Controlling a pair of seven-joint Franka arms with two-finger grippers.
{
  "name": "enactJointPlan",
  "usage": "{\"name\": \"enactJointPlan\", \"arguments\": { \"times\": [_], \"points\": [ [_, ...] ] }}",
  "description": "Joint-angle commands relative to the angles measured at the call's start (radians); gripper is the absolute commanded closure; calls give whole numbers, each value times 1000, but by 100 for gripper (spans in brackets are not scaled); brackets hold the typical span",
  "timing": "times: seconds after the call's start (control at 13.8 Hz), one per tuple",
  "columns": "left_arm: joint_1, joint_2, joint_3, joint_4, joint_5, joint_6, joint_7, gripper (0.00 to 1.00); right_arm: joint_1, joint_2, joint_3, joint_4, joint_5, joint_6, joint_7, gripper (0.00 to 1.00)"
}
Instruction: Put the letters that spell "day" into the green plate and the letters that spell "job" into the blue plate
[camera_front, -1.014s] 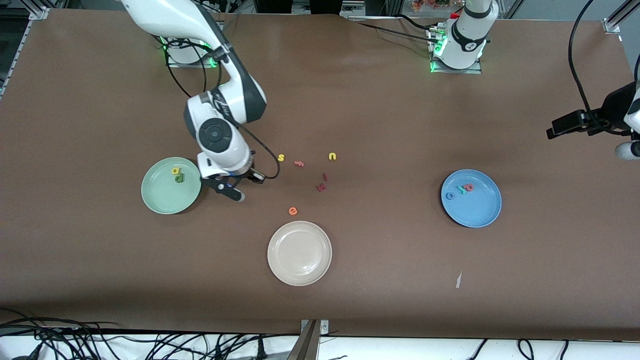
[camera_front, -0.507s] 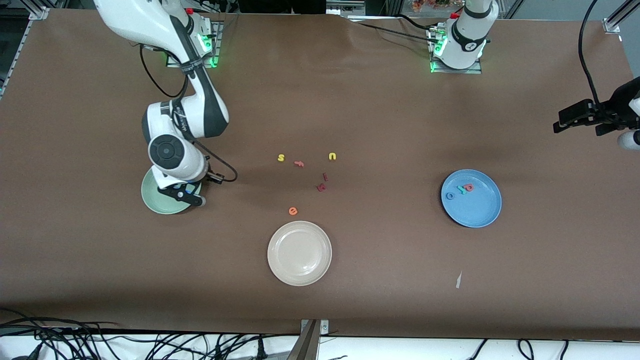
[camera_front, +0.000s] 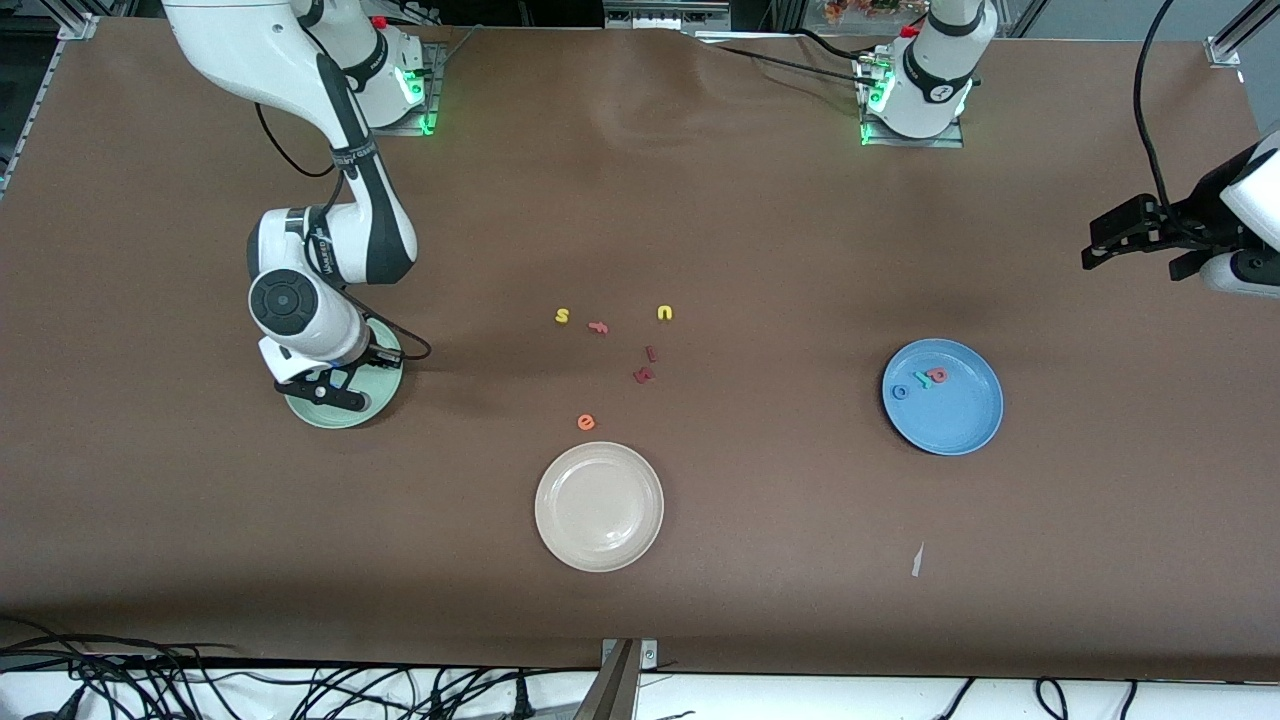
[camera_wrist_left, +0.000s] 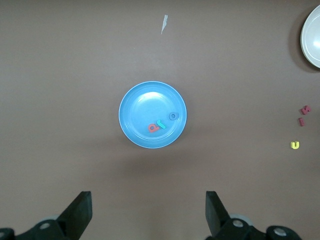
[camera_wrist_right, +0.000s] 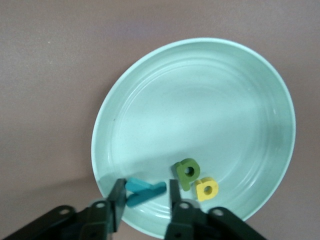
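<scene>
Clock convention: front view, 12 o'clock toward the robots' bases.
Right claw (camera_wrist_right: 146, 184): low over the green plate (camera_wrist_right: 200, 90), at 9 o'clock on the tabletop (camera_front: 760, 220). Its jaws stand narrowly apart on either side of the teal "y" (camera_wrist_right: 145, 192), which appears to rest on the plate and not in a grip.
Green plate contents: dark green "d" (camera_wrist_right: 186, 173) and yellow "a" (camera_wrist_right: 206, 188) touch each other, just beside the "y". By this view "day" is complete.
Left claw (camera_wrist_left: 147, 200): wide and empty, waiting above the 3 o'clock edge of the tabletop.
Blue plate (camera_front: 960, 420): at 3 o'clock. It holds the blue "o" (camera_front: 900, 392), teal "j" (camera_front: 920, 380) and pink-red "b" (camera_front: 937, 375), clustered toward its 10 o'clock rim. "job" is complete.
Remaining: judged only the right claw's withdrawal.
Distractors: stray letters (camera_front: 645, 375) at centre and the cream plate (camera_front: 600, 520) at 6 o'clock are untouched.
</scene>
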Motion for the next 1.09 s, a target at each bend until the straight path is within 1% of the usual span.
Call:
{"name": "enactJointPlan", "arguments": {
  "times": [0.0,0.14,0.29,0.58,0.72,0.8,1.01],
  "points": [
    [-25,-14,7,-22,15,23,37,0,6,-66,-6,-19,3,-45,-28,0],
    [-25,-14,7,-22,18,26,37,0,8,-89,-3,-14,5,-67,-26,0],
    [-27,-11,7,-22,20,37,22,0,8,-132,-2,-14,3,-111,-29,0],
    [-27,-8,7,-22,20,46,8,0,8,-223,3,0,8,-147,-38,0],
    [-27,-7,7,-21,21,55,-29,0,8,-244,9,29,34,-180,-39,0],
    [-27,-7,7,-21,21,55,-38,0,8,-253,13,64,56,-226,-40,0],
    [-27,-7,6,-21,20,53,-55,0,5,-251,4,255,64,-463,-63,0]
  ]
}}
